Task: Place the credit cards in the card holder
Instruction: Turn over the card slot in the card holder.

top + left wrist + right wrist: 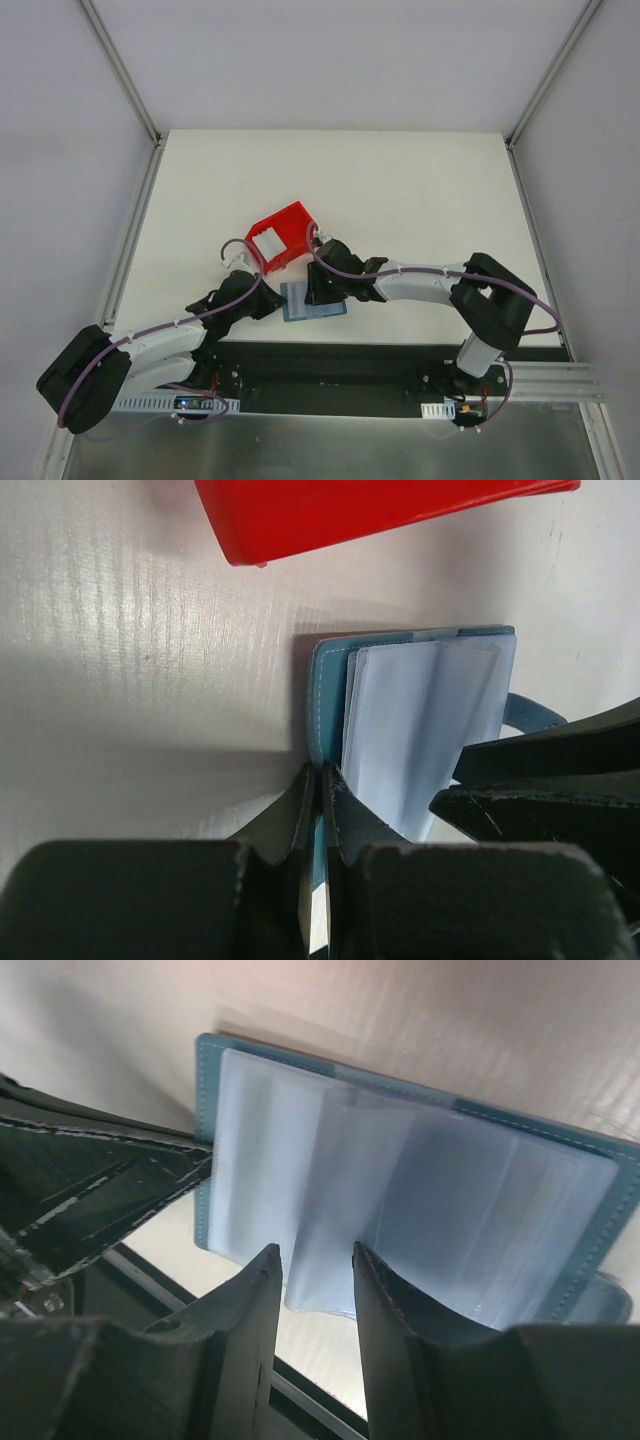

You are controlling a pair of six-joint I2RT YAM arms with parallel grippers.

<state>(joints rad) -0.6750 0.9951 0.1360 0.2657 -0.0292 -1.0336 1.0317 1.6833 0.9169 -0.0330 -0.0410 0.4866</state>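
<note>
The teal card holder lies open near the table's front edge, its clear pale-blue sleeves facing up. My left gripper is shut on the holder's teal cover edge at its left side. My right gripper stands open over the near edge, with a raised sleeve leaf between its fingers and a gap on both sides. In the top view both grippers meet at the holder, left gripper and right gripper. No credit cards show plainly; something white sits inside the red bin.
A red plastic bin lies tipped just behind the card holder, close to both wrists. The table's front edge and a dark rail run right below the holder. The right gripper's fingers crowd the holder's middle.
</note>
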